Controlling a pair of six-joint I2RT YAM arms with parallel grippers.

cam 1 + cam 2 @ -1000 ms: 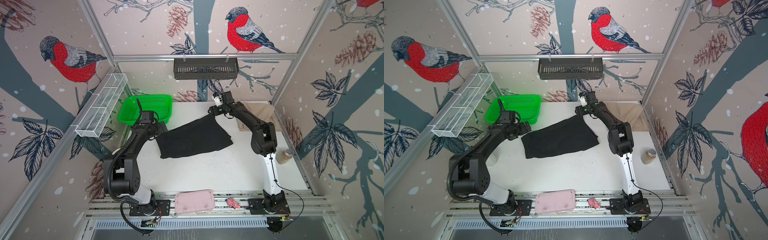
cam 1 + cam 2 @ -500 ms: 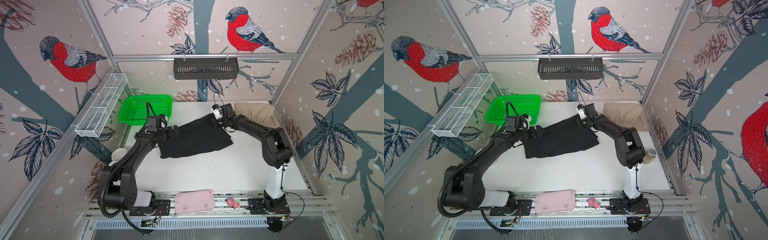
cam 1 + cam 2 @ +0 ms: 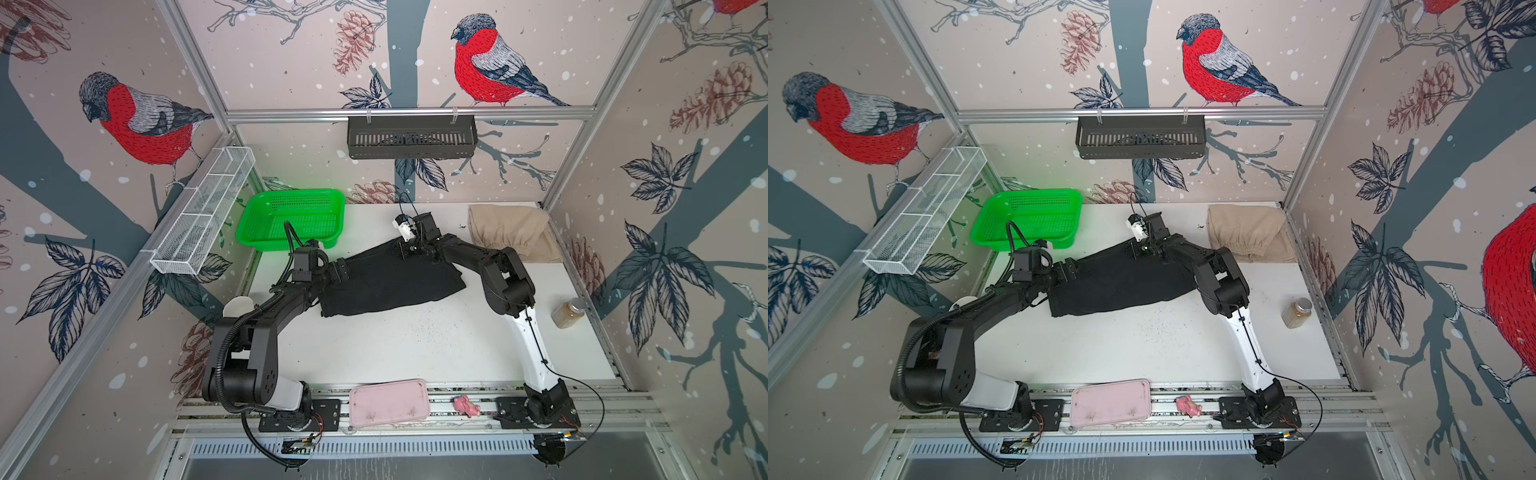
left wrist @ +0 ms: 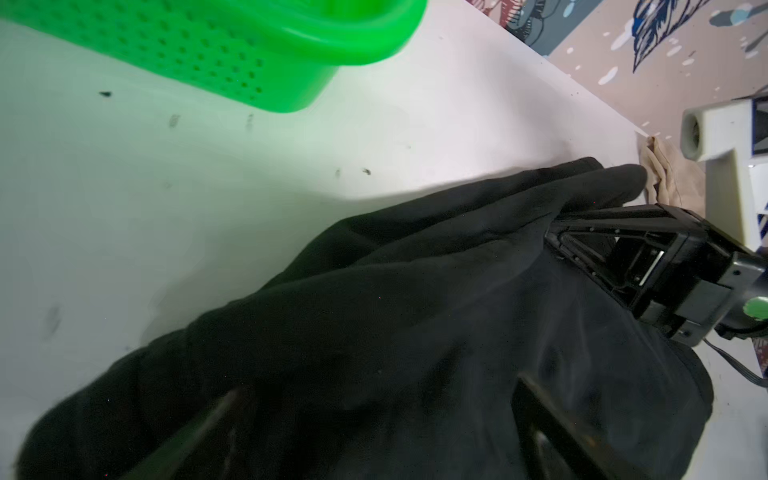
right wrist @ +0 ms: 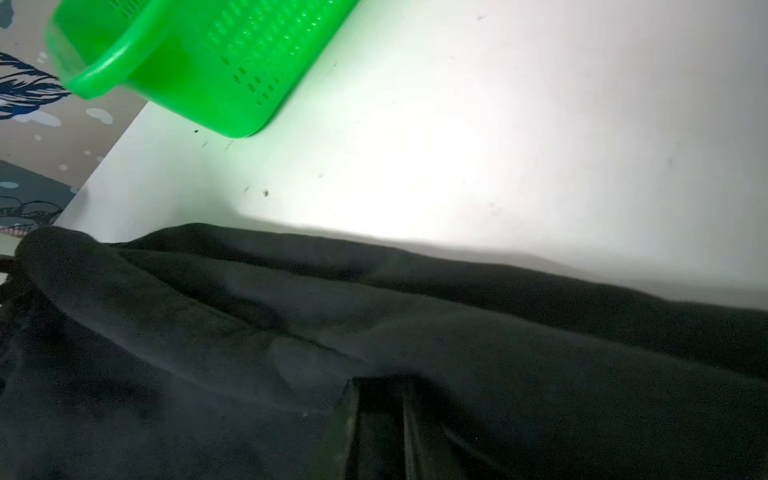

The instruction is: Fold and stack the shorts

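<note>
Two hands | left hand [image 3: 343, 268] spread | right hand [image 3: 409, 249] pinching black shorts [image 3: 390, 282], rumpled, spread flat

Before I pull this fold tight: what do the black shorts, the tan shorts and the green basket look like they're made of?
Black shorts: soft matte knit, probably fleece or jersey; it drapes in thick rounded folds with no shine.
Tan shorts: thinner matte fabric, likely cotton; fine gathers along the waistband.
Green basket: rigid glossy moulded plastic with perforated walls and a rolled rim.
</note>
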